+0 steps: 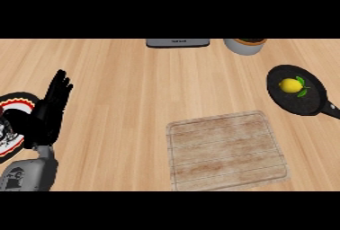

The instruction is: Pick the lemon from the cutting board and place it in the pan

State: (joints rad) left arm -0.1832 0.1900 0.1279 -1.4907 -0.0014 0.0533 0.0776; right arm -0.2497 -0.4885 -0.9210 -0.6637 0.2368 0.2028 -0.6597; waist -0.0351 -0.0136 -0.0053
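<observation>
A yellow lemon (290,85) with green leaves lies inside the black pan (312,103) at the right of the counter. The pan's handle points to the lower right edge. A bare wooden cutting board (225,150) lies in the lower middle, with nothing on it. My left hand (50,110) stays at the left edge, fingers straight and pointing up, holding nothing. My right hand does not show in the head view.
A grey appliance (178,42) sits at the top edge in the middle. Next to it, at the top right, stands a pale round pot (246,46). A red, white and black patterned object (12,121) lies at the far left behind my left hand.
</observation>
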